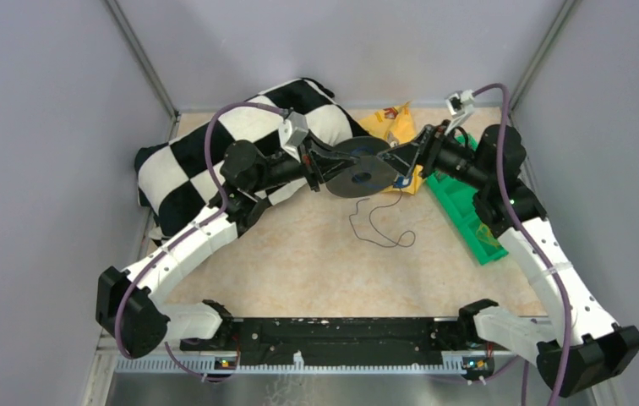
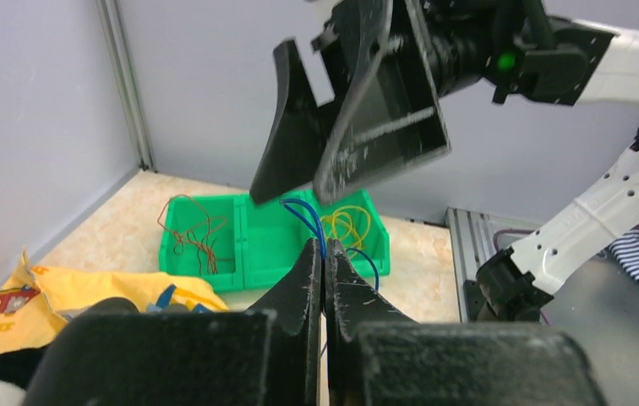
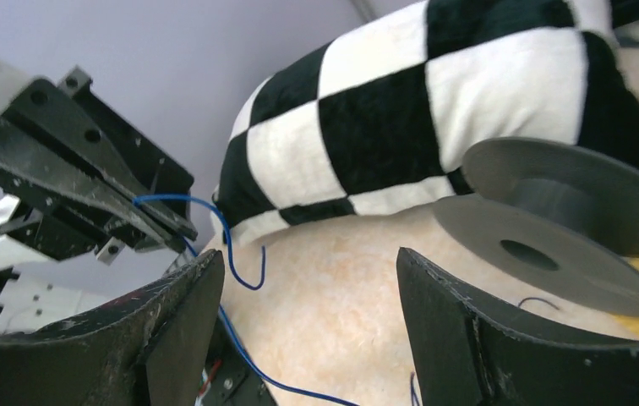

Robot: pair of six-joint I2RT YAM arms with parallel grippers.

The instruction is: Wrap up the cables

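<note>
- My left gripper is pinched shut on the blue cable, near the spool.
- My right gripper stands wide, holding nothing.
- The spool's core looks bare, and cable trails loose over the table. I judge the wrapping barely begun.

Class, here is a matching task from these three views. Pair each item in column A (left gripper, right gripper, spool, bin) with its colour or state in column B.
Column A
1. left gripper
2. right gripper
3. spool
4. bin

Column B
a. green
b. open
c. dark grey
d. shut on the blue cable

Pairs: 1-d, 2-b, 3-c, 4-a
</note>
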